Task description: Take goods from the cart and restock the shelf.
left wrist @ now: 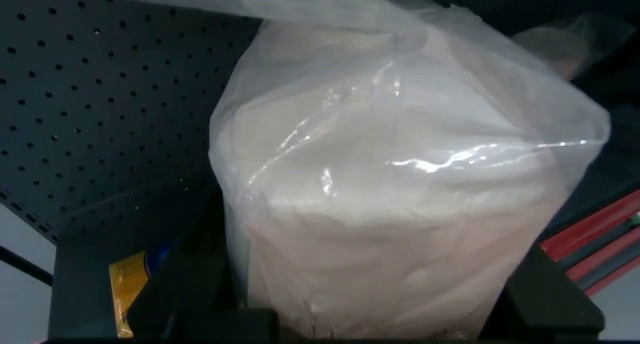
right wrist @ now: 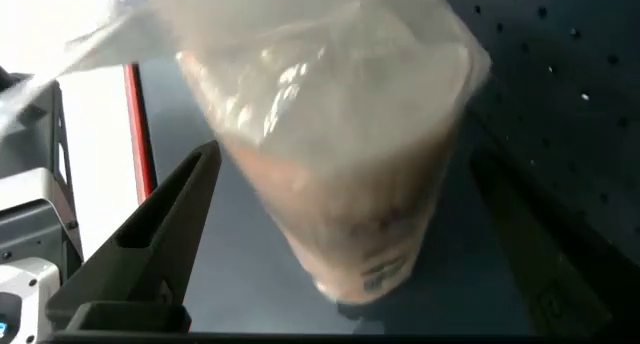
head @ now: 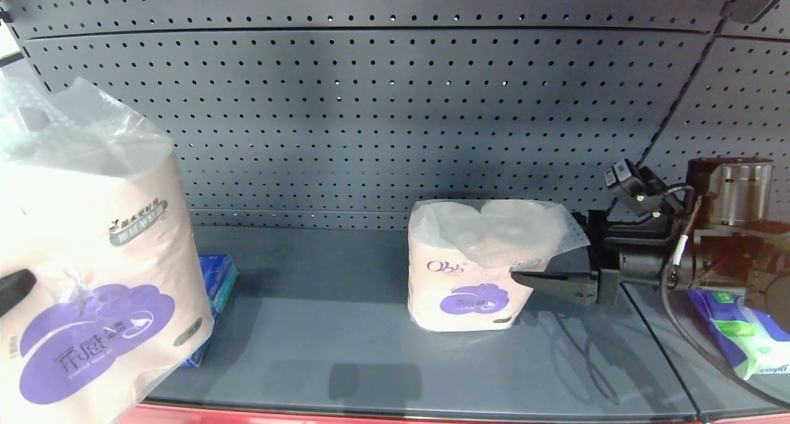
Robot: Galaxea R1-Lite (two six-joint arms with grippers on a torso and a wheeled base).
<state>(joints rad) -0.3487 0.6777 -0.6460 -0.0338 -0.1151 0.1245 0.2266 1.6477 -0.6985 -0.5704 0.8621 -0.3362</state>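
A pink-and-purple toilet paper pack [head: 469, 270] stands upright on the grey shelf [head: 345, 350], near its middle. My right gripper [head: 521, 251] comes in from the right, open, its fingers on either side of that pack [right wrist: 340, 164]; one finger [head: 549, 282] lies along the pack's front, the other is hidden behind it. A second, larger toilet paper pack [head: 92, 276] hangs at the near left, in front of the shelf edge. My left gripper [left wrist: 370, 294] is shut on this pack [left wrist: 400, 184], and one black fingertip [head: 15, 288] shows on its side.
A blue box [head: 219, 279] sits on the shelf behind the held pack. A green-and-blue packet [head: 740, 331] lies on the adjoining shelf section at the right. Perforated back panel [head: 370, 134] closes the rear. Red trim [head: 370, 415] marks the shelf's front edge.
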